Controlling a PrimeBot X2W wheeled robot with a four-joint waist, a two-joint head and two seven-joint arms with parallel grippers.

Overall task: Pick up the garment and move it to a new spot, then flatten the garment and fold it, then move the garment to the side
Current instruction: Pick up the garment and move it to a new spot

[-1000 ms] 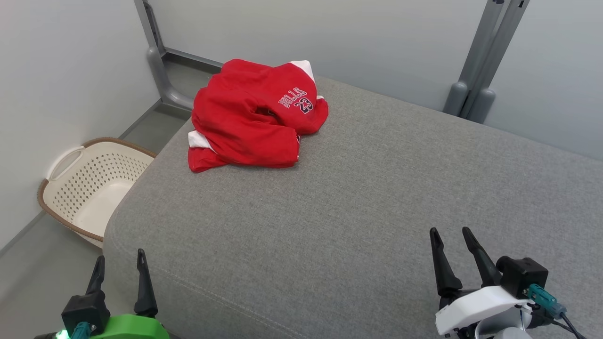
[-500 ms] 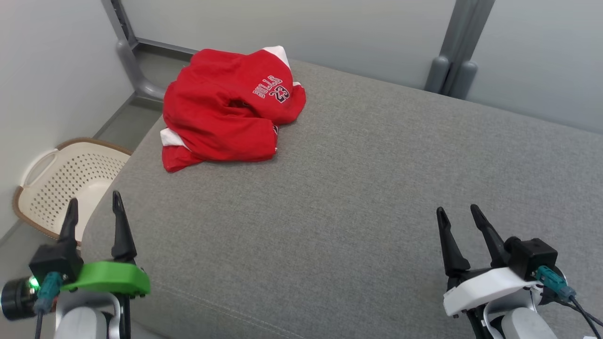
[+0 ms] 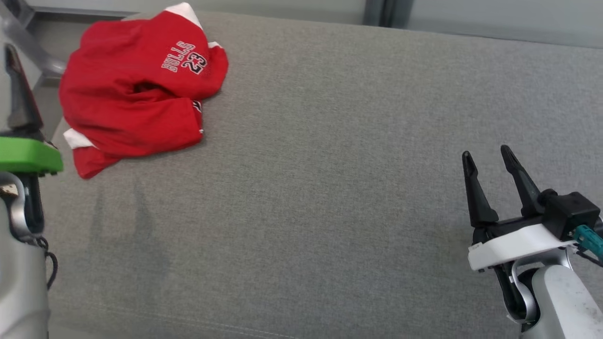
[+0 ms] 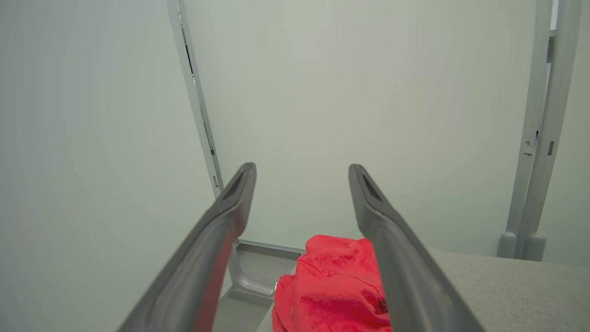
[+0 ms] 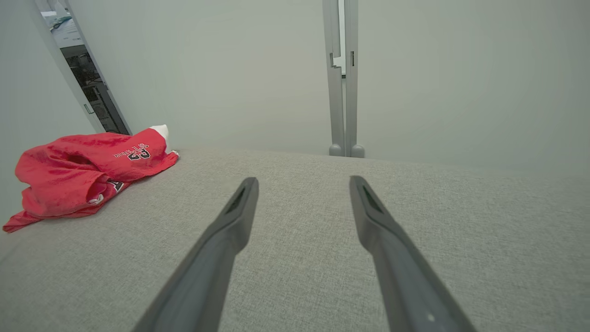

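The garment [image 3: 136, 89] is a crumpled red jersey with white trim and "BULLS 23" lettering, lying at the far left corner of the grey cushion [image 3: 330, 197]. My left gripper [image 4: 302, 169] is open and empty, raised at the cushion's left edge. In the head view one dark finger [image 3: 19, 94] of it stands just left of the garment [image 4: 332, 286]. My right gripper [image 3: 485, 151] hovers open and empty over the cushion's right side, far from the garment [image 5: 83, 170]. Its own wrist view has the open right gripper [image 5: 303, 180] above bare fabric.
Pale walls close off the back and left. Grey metal posts [image 5: 343, 92] stand behind the cushion, and another pair of posts [image 4: 530, 184] rises at the right of the left wrist view. Floor [image 4: 258, 272] lies beyond the cushion's left corner.
The head camera has tilted down and shifted, so the whole picture has moved. Both grippers now stand higher in the view, the left one up beside the garment. The garment lies as before.
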